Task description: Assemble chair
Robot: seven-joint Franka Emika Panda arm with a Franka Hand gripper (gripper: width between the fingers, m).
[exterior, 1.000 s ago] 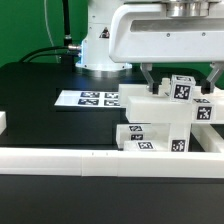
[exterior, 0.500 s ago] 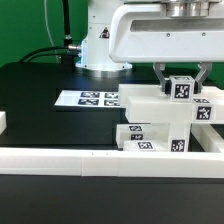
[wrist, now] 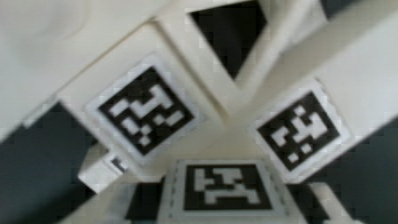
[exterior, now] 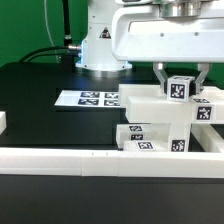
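Pincer (exterior: 182, 82) grips the tagged post leg (exterior: 180, 90) atop the white chair parts (exterior: 150, 128)

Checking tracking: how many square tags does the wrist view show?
4, on the chair: one tag and a second tag on adjacent slanted faces, a third tag between them, a fourth partly showing at the lower left. Others may be hidden.

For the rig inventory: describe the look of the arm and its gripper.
The arm is glossy white and rounded; black cables run near its base. The gripper has a boxy white body under a grey flange, with two slim light grey fingers.
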